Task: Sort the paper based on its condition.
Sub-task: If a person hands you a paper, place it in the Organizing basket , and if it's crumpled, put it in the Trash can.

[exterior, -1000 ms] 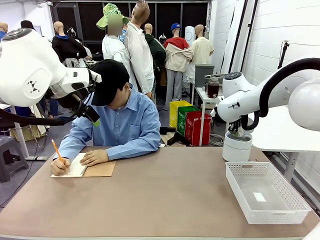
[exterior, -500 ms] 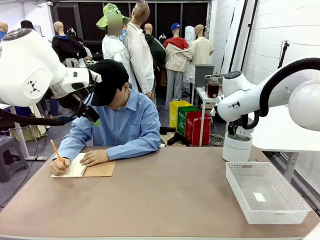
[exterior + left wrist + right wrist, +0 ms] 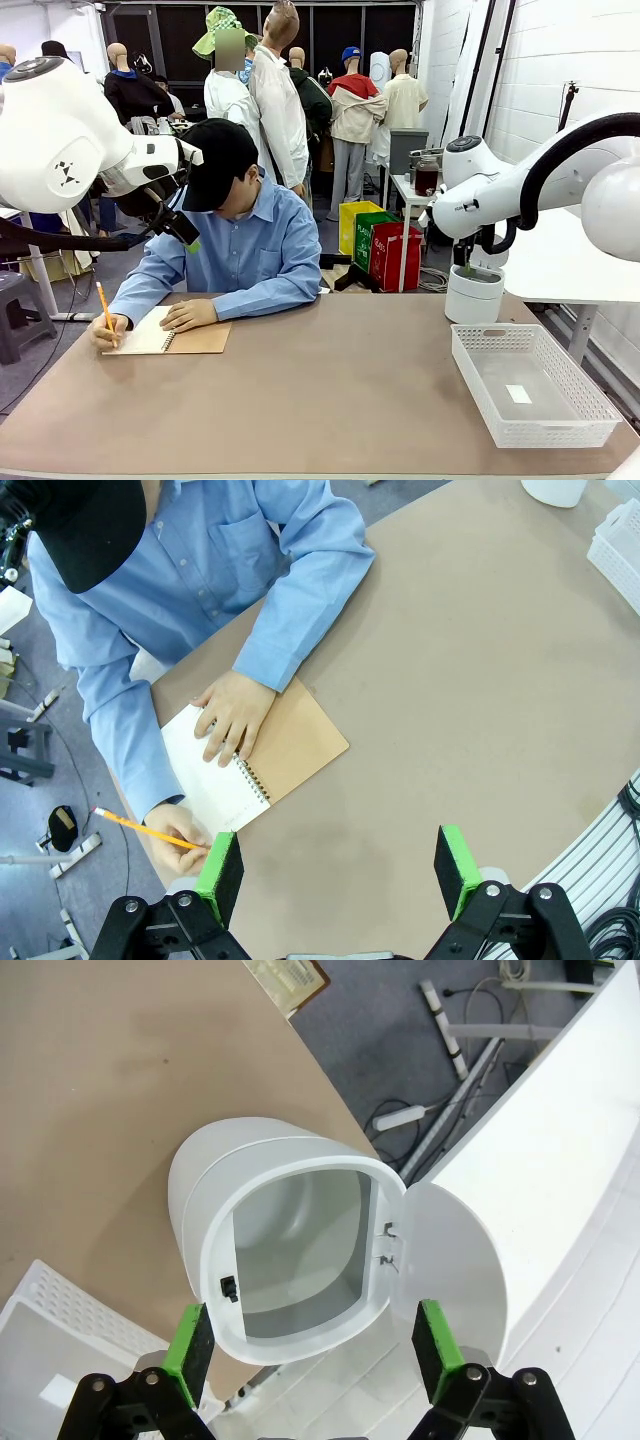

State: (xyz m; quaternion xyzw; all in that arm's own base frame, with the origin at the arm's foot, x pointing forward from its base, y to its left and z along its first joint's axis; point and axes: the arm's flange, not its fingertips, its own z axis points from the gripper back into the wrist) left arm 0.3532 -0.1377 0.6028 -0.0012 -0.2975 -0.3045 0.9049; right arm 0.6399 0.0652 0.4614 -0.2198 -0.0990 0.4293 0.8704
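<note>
Loose white sheets are out of view. At the table's far left a person writes with a yellow pencil (image 3: 104, 305) on the open page of a spiral notebook (image 3: 170, 338) with a tan cover, and the other hand rests on the page (image 3: 235, 712). My left gripper (image 3: 180, 228) hangs high over that corner, open and holding nothing; the left wrist view looks down between its green pads (image 3: 220, 875) onto the notebook (image 3: 300, 745). My right gripper (image 3: 311, 1340) stands open and holds nothing above a white bin (image 3: 280, 1240) whose lid is swung open.
A white mesh basket (image 3: 470, 370) sits at the right front of the table with a tiny white scrap (image 3: 519, 394) in it. The white bin (image 3: 473, 293) stands just behind it at the far right edge. The brown tabletop (image 3: 330, 390) lies bare between notebook and basket.
The person's pencil hand has slid a little to the left on the page. My right arm has shifted slightly up and left above the bin. The left arm has stayed still.
</note>
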